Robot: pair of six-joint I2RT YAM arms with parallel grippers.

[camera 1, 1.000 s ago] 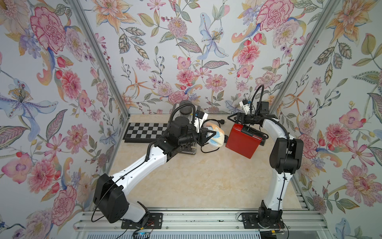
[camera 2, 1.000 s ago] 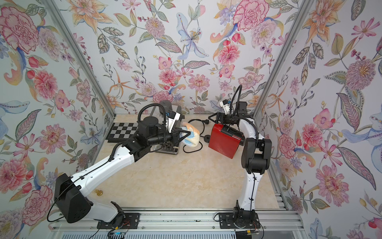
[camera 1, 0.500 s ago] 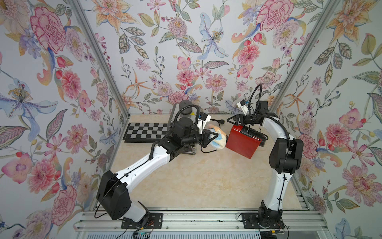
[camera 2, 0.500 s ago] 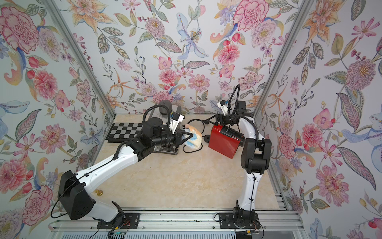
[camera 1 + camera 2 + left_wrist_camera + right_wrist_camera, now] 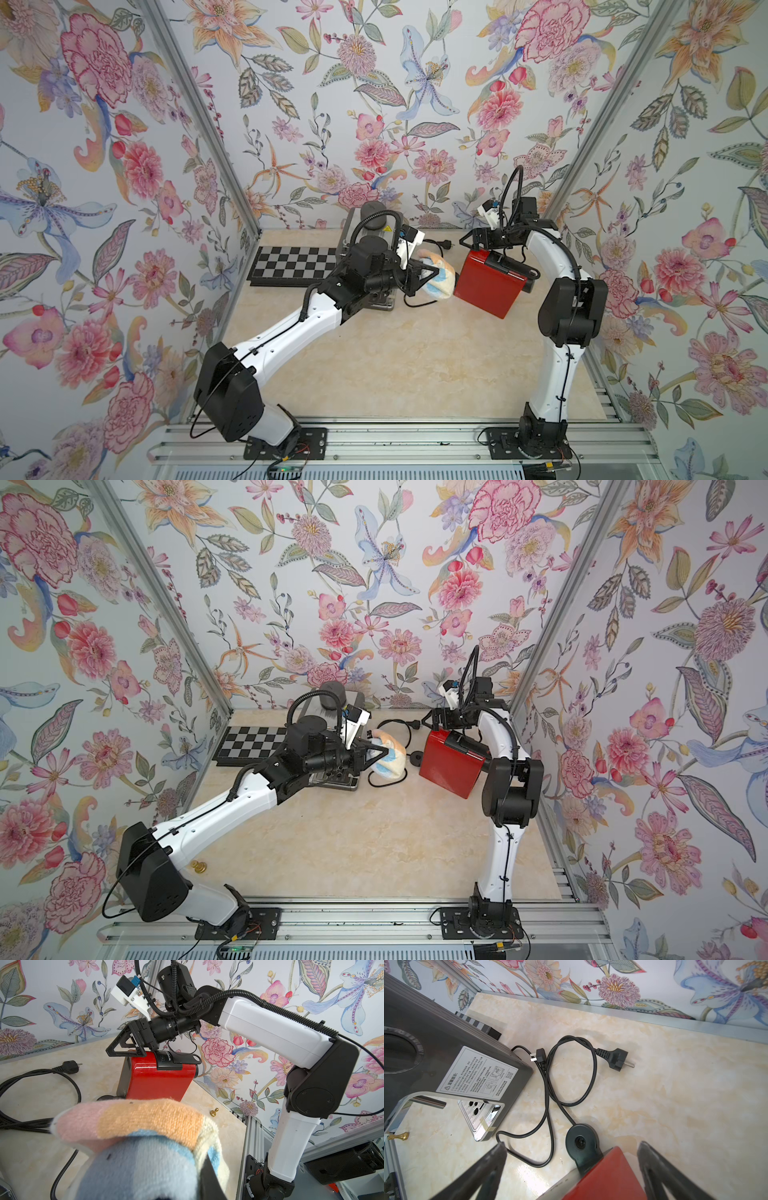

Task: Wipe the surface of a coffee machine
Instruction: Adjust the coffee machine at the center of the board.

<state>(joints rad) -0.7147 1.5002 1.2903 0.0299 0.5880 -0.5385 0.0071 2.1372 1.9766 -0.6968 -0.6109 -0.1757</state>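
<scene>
We hold the cloth (image 5: 441, 286), clenched in our left tool (image 5: 428, 275), just beside the red coffee machine (image 5: 486, 293) at centre-right, right tool (image 5: 468, 244) splayed over its top; next, likely, press and sweep.

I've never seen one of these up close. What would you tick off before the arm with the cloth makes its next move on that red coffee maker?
1. Cloth gripped: ok. The left tool is shut on the cloth.
2. Cloth on the red coffee machine: not ok. A gap shows between them in a top view.
3. Machine steadied: cannot tell. The right tool stands open astride the machine's top corner; contact is unclear.
4. Wiping path free: probably not ok. Black cables lie looped right beside the machine and might snag.
</scene>
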